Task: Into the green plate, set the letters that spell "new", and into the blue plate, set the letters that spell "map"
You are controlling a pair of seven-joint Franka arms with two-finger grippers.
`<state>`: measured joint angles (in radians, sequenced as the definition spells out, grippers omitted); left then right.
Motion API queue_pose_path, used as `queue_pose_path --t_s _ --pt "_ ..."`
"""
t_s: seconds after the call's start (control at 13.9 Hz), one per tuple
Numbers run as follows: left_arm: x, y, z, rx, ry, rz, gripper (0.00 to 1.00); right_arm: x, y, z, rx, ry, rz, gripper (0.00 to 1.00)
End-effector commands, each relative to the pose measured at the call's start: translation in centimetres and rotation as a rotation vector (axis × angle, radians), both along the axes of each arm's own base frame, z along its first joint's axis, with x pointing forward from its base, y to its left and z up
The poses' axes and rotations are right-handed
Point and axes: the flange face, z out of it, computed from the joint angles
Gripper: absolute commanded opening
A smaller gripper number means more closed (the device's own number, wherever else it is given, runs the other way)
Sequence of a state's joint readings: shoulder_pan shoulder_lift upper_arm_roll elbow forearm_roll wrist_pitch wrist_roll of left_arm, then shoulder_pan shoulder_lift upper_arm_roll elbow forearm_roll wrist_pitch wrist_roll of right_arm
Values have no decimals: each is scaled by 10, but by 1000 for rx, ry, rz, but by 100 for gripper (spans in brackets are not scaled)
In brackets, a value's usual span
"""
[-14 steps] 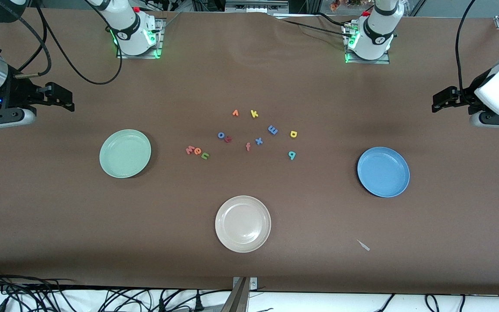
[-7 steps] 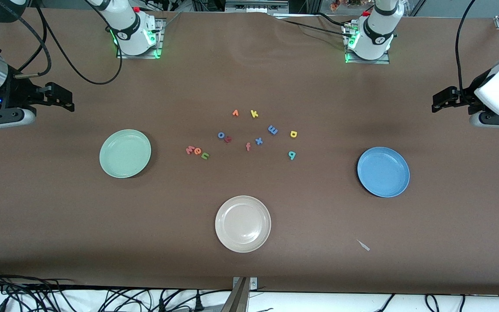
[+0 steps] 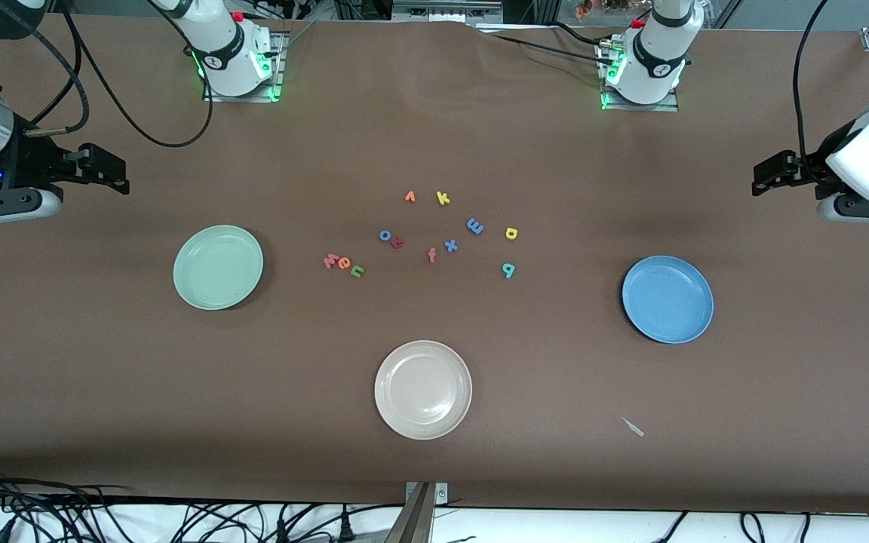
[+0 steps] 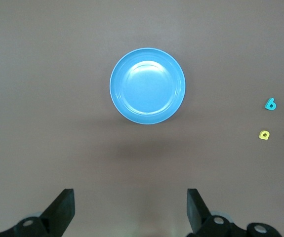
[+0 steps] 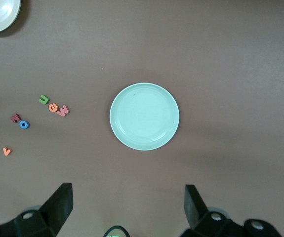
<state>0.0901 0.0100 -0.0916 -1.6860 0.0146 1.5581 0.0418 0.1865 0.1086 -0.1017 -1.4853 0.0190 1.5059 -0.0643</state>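
The green plate [image 3: 218,268] [image 5: 144,116] lies toward the right arm's end of the table, the blue plate [image 3: 667,299] [image 4: 147,85] toward the left arm's end. Both are bare. Between them the salmon "w" [image 3: 331,261], orange-red "e" [image 3: 345,263] and green "n" [image 3: 357,271] lie in a row. The blue "m" [image 3: 475,225], yellow "a" [image 3: 511,233] and teal "p" [image 3: 508,269] lie closer to the blue plate. My right gripper [image 3: 112,172] [image 5: 128,205] hangs open above the table beside the green plate. My left gripper [image 3: 765,175] [image 4: 130,207] hangs open beside the blue plate. Neither holds anything.
A cream-white plate [image 3: 423,389] sits nearest the front camera. Other letters lie mid-table: blue "o" [image 3: 385,235], a dark red letter [image 3: 397,242], salmon "f" [image 3: 432,256], blue "x" [image 3: 450,245], orange "v" [image 3: 409,197], yellow "k" [image 3: 443,198]. A pale scrap [image 3: 633,427] lies near the front edge.
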Motion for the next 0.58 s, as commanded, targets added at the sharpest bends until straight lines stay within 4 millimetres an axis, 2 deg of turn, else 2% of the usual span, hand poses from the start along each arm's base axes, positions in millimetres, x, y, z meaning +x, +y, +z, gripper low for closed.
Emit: queue_pose_path --t_s 0.0,0.5 --pt "-1 -1 0 1 -9 -20 100 -2 0 3 8 -18 13 100" --pt "-1 -1 -1 0 -7 -20 100 1 -5 -7 15 -6 2 100"
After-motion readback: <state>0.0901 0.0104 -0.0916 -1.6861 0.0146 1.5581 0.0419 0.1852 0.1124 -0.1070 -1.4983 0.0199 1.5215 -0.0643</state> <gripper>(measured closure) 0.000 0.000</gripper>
